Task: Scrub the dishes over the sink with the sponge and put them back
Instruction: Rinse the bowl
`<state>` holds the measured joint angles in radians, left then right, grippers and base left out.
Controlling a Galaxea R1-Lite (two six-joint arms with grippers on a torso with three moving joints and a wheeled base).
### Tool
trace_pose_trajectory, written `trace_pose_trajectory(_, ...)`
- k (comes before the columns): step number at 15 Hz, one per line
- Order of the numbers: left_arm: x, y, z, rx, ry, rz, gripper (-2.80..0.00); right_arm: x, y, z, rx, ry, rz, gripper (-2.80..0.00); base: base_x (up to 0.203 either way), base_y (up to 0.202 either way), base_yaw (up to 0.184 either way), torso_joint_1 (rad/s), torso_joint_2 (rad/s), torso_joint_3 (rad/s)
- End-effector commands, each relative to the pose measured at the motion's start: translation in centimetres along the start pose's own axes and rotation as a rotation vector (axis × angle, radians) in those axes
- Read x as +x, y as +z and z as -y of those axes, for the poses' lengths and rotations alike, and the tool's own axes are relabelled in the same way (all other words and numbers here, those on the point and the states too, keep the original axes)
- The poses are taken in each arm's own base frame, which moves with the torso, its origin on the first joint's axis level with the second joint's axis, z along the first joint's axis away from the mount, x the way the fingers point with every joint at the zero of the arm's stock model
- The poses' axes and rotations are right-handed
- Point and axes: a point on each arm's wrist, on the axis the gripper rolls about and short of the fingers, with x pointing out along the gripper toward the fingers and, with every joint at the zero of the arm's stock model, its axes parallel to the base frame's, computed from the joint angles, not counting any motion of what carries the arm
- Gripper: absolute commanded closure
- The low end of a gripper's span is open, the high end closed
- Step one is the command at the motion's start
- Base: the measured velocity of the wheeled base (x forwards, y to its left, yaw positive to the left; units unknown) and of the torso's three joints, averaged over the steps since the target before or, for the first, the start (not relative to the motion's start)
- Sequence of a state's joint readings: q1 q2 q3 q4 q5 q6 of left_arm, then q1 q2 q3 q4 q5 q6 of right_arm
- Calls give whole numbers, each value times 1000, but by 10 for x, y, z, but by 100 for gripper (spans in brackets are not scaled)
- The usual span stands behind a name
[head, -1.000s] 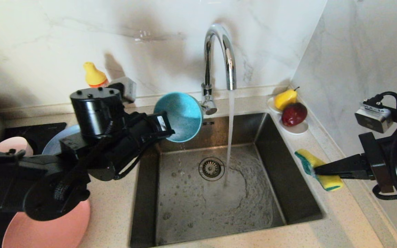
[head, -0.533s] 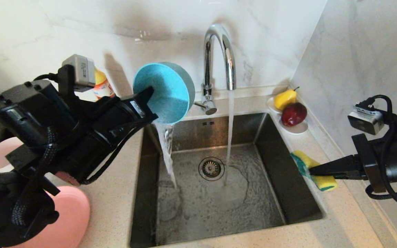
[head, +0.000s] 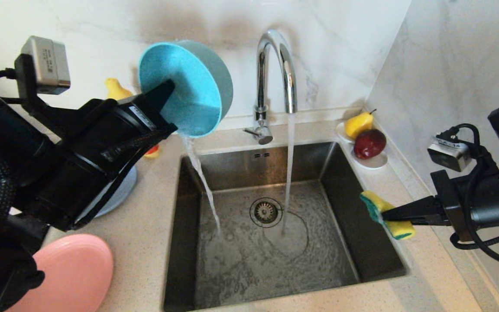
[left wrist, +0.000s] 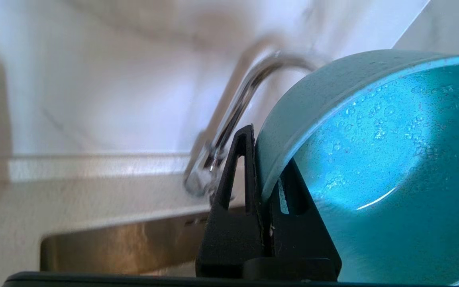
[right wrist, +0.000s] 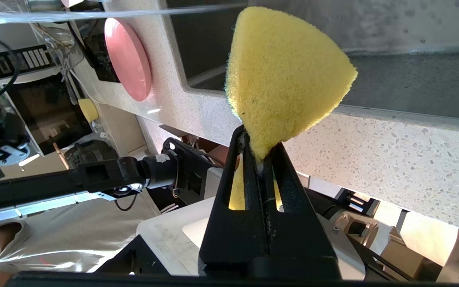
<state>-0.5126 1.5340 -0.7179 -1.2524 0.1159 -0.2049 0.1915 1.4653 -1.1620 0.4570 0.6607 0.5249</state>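
Rising and swinging leftward since the earlier frames, the teal bowl [head: 186, 86] is now being held high above the sink's back-left corner, tipped on its side with its opening facing left, and a thin stream of water is pouring from its lower rim into the sink [head: 345, 225]. The left gripper [head: 165, 110] is pinching the bowl's rim tightly, one finger inside and one outside, as the left wrist view also shows. The right gripper [head: 386, 213] is hovering over the sink's right edge, having crept slightly inward, its fingers clamped shut on the sponge [head: 386, 214], which is being squeezed between them with its green layer facing the basin. Water is running from the chrome faucet [head: 275, 69] and landing just right of the drain strainer [head: 265, 211]. On the counter to the left, the salmon-pink plate [head: 74, 271] is lying near the front, and the grey-blue plate [head: 119, 195] is peeking out behind the left arm.
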Motion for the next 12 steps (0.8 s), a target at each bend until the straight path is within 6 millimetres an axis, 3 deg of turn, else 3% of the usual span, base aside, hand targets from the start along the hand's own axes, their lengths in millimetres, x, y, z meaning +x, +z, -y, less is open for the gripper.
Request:
trace_pose_trajectory(1,-10,17,2,-6,-14,47,0,2,1,1,8,0,-8,0,0,0,0,0,0,0)
trace_pose_trajectory(6,-17,17,2,-3,-49,33,0,5,2,3,9,2,-19,0,0,0,0,0,0,0)
trace_pose_trajectory(9,-22,29,4,-10,-76,66,0,3,0,1,5,4,-16,0,0,0,0,0,0,0)
trace_pose_trajectory(12,-21,25,4,-16,-102,39,0,2,-2,1,3,5,-16,0,0,0,0,0,0,0)
